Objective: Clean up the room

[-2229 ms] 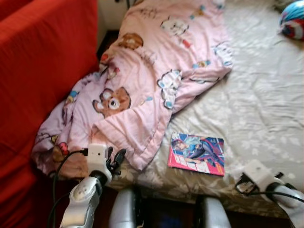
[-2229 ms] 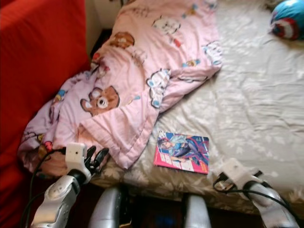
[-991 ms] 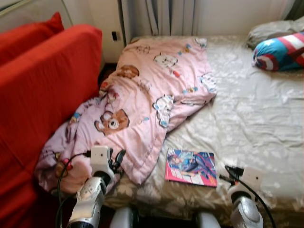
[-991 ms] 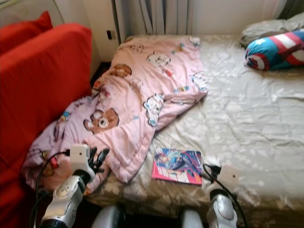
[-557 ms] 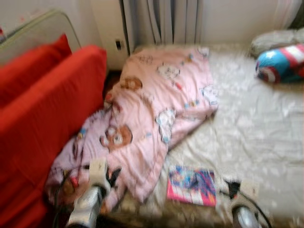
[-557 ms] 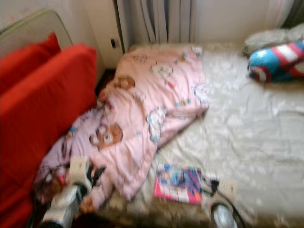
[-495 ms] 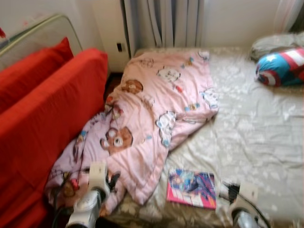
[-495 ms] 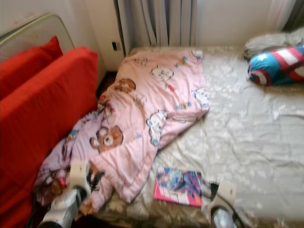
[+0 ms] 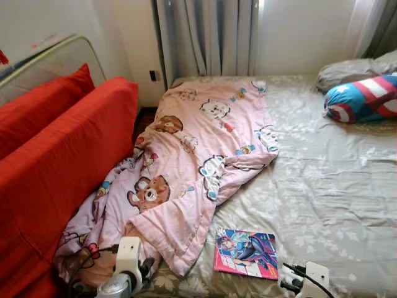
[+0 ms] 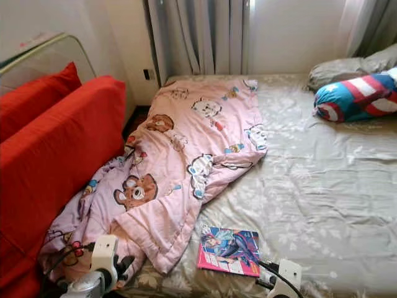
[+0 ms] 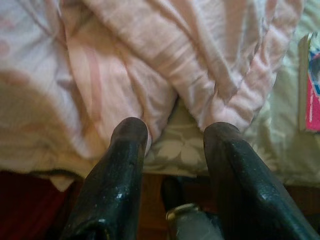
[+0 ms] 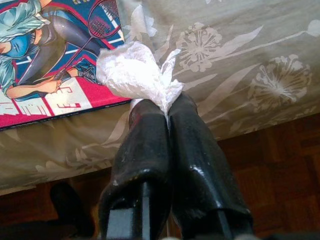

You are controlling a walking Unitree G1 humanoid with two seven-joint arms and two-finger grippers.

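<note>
A crumpled white wrapper is pinched in my right gripper, which is shut on it just off the bed's front edge. Beside it on the sheet lies a colourful comic book. My left gripper is open, with nothing between its fingers, right in front of the hanging corner of the pink cartoon blanket. In the eye views the left gripper sits at the blanket's lower edge and the right gripper sits just right of the book.
The bed has a grey floral sheet, with a blue, red and white pillow and a grey pillow at its far right. A red sofa stands close on the left. Curtains hang behind.
The camera has tilted up and drawn back, so the wall and curtains now show. Both arms sit lower in the picture, and the right gripper is closer to the book.
</note>
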